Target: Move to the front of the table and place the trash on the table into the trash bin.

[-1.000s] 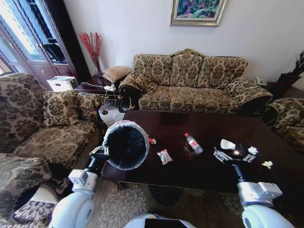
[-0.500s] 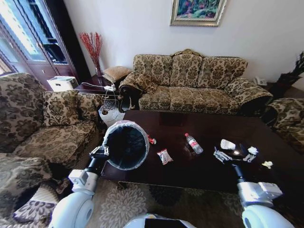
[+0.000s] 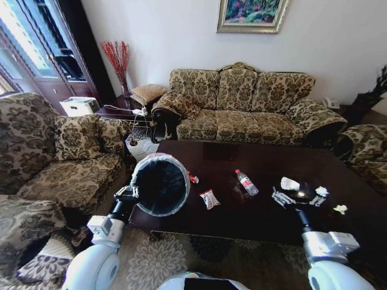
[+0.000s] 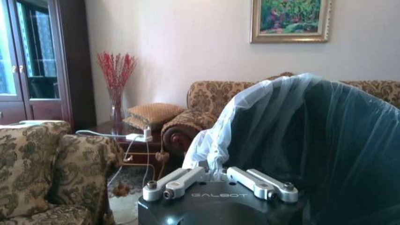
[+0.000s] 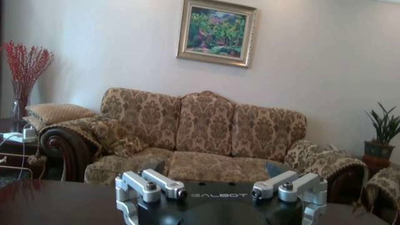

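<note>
The trash bin, lined with a greyish bag, hangs tilted at the left end of the dark table, its dark mouth facing me. My left gripper is shut on its rim; in the left wrist view the left gripper pinches the bag-covered edge of the bin. Trash lies on the table: a clear bottle with a red cap, a snack wrapper, a small red wrapper, white paper wads and a yellowish scrap. My right gripper hovers open just beside the wads, holding nothing; the right wrist view shows this gripper spread wide.
A patterned sofa stands behind the table and an armchair to its left. Another armchair sits at the far right. A side table with a vase of red twigs fills the back-left corner. Patterned carpet lies below the table's near edge.
</note>
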Motion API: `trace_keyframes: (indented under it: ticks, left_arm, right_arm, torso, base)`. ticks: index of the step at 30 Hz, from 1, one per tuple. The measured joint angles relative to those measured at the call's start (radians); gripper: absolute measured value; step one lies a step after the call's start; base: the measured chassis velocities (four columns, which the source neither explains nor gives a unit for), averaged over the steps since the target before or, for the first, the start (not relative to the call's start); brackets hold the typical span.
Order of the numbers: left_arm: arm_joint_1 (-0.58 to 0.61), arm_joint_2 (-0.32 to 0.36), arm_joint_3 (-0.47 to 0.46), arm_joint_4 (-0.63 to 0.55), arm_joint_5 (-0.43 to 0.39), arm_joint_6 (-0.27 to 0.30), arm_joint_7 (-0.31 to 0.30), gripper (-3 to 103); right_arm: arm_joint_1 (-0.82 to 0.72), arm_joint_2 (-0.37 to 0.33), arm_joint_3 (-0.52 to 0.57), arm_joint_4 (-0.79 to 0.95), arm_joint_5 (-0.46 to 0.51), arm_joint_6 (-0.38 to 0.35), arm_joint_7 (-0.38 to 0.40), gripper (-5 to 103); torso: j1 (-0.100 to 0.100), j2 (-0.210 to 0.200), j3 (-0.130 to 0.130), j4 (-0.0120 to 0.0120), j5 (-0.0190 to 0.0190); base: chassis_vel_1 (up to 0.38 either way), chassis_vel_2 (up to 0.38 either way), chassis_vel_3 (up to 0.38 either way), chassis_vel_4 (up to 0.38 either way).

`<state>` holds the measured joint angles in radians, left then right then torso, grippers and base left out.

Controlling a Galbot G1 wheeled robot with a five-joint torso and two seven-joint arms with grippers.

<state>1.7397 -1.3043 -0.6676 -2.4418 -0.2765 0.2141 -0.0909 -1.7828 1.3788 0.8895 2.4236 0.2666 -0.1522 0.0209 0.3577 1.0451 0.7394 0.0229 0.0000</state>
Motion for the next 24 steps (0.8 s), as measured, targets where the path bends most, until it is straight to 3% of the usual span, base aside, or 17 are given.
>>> trace_keyframes:
  ticks: [4, 5, 7, 10, 19, 24]
  left_arm:
    - [0.0, 0.0, 0.0, 0.0, 0.0, -0.007, -0.003, 0]
    - [0.0, -0.001, 0.0, 0.0, 0.004, -0.021, -0.009, 0]
    - [-0.005, -0.007, -0.007, 0.005, 0.026, -0.095, -0.047, 0]
    - [-0.004, -0.008, -0.005, 0.003, 0.015, -0.114, -0.042, 0]
    - [0.0, -0.015, -0.006, 0.003, 0.029, -0.102, -0.045, 0]
    - [-0.015, -0.012, -0.03, 0.027, 0.08, -0.056, -0.104, 0]
  right_arm:
    - [0.001, 0.0, -0.001, 0.0, -0.002, -0.001, 0.001, 100]
    - [0.007, -0.003, -0.012, -0.002, -0.011, -0.007, 0.005, 100]
    - [0.04, -0.006, -0.045, -0.005, -0.055, -0.027, 0.003, 100]
    - [0.042, -0.005, -0.056, 0.0, -0.059, -0.039, -0.004, 100]
    - [0.049, -0.005, -0.066, -0.002, -0.042, -0.033, -0.006, 100]
    - [0.057, -0.02, -0.071, -0.017, -0.005, -0.036, -0.025, 100]
  torso:
    - [0.0, 0.0, 0.0, -0.0002, -0.0001]
    - [0.0, 0.0, 0.0, -0.0008, -0.0007]
    - [0.0, 0.0, 0.0, 0.0007, 0.0002]
    - [0.0, 0.0, 0.0, 0.0, -0.0003]
    - [0.0, 0.0, 0.0, 0.0, 0.0]
    - [0.0, 0.0, 0.0, 0.0, -0.0002]
  base:
    - [0.0, 0.0, 0.0, 0.0]
    - [0.0, 0.0, 0.0, 0.0]
    - [0.0, 0.0, 0.0, 0.0]
    - [0.0, 0.0, 0.0, 0.0]
    - [0.0, 0.0, 0.0, 0.0]
    - [0.0, 0.0, 0.0, 0.0]
